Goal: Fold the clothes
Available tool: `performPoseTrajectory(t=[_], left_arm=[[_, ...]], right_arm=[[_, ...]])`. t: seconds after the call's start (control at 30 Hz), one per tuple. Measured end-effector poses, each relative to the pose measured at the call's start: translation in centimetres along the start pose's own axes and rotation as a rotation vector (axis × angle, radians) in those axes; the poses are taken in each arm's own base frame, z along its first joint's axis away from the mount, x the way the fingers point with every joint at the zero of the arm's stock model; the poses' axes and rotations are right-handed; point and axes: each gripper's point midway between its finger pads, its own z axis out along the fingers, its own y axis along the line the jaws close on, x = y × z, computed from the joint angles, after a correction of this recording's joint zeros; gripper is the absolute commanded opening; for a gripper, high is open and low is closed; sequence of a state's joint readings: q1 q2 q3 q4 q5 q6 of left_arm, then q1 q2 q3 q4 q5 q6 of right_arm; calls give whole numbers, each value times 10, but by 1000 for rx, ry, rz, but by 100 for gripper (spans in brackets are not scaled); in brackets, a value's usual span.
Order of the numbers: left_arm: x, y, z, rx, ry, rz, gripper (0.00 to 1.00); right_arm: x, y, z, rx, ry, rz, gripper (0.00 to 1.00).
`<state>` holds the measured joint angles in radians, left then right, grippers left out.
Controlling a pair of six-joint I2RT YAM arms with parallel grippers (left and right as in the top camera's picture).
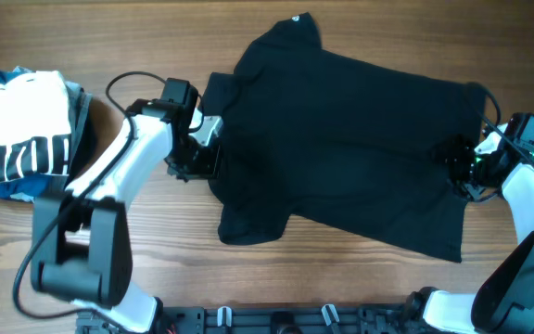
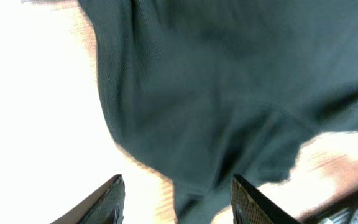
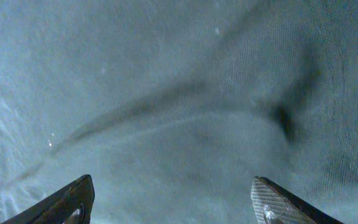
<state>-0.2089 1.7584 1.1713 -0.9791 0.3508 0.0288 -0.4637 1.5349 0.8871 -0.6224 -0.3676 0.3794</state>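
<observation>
Overhead, far left of frame: a heap of garments, white with black stripes (image 1: 21, 139) on top and blue cloth (image 1: 28, 188) showing under it, well apart from the work.

Left-centre: left gripper (image 1: 202, 148) sits at the left edge of the black T-shirt (image 1: 341, 148). On the left wrist camera I see the left gripper's (image 2: 179, 200) jaws apart, with a fold of the shirt (image 2: 216, 93) hanging down between the fingers (image 2: 112, 194). Nothing is pinched. That picture is blurred and the table is washed out.

Centre to right: the shirt lies spread and mostly flat on the wooden table (image 1: 341, 278), slanting from upper centre down to lower right.

Right edge: right gripper (image 1: 462, 162) is on the shirt's right end. The right wrist camera shows the right gripper (image 3: 173, 202) with jaws wide apart over creased fabric (image 3: 166, 93), which fills the frame.
</observation>
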Motion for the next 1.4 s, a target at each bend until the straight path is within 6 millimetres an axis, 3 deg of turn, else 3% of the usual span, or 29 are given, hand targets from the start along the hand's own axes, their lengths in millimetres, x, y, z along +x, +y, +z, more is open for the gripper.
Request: performPoseTrajectory(t=[0.13, 0.23, 0.3, 0.37, 0.47, 0.67, 0.73, 0.8, 0.87, 0.97, 1.07, 1.13, 1.3, 1.37, 1.4], left_arm=[[20, -8, -5, 13, 31, -18, 62], [39, -3, 23, 13, 60, -34, 65], [33, 0, 34, 16, 14, -22, 64], [20, 3, 43, 16, -63, -8, 51], [6, 11, 48, -12, -141, -12, 4], [-11, 52, 40, -185, -254, -152, 4], [-14, 75, 31, -233, -284, -241, 16], [-15, 97, 22, -267, -310, -322, 50], [-16, 113, 12, -285, -329, -375, 66], [-12, 116, 1, -252, -337, -422, 71], [4, 96, -5, -167, -277, -432, 71], [26, 78, -2, -95, -174, -428, 71], [55, 52, 14, -21, -46, -385, 50], [64, 44, 22, -2, -13, -367, 33], [68, 41, 25, 5, 1, -358, 11]], right_arm=[[5, -1, 0, 1, 20, 4, 82], [5, -1, 0, 1, 22, 5, 82], [5, -1, 0, 1, 22, 4, 82], [5, -1, 0, 1, 21, 4, 82], [7, -1, 0, 3, 29, 7, 82], [19, -5, -1, 19, 76, 17, 82], [24, -8, -2, 32, 93, 18, 82], [26, -13, -2, 61, 99, 19, 82], [28, -18, -2, 83, 102, 22, 81], [33, -23, -2, 109, 121, 29, 82], [38, -27, -2, 121, 136, 18, 81], [32, -24, 0, 110, 111, 4, 81], [31, -23, 0, 106, 109, 3, 80], [33, -24, -1, 109, 118, 6, 81], [34, -25, -1, 111, 122, 8, 81]])
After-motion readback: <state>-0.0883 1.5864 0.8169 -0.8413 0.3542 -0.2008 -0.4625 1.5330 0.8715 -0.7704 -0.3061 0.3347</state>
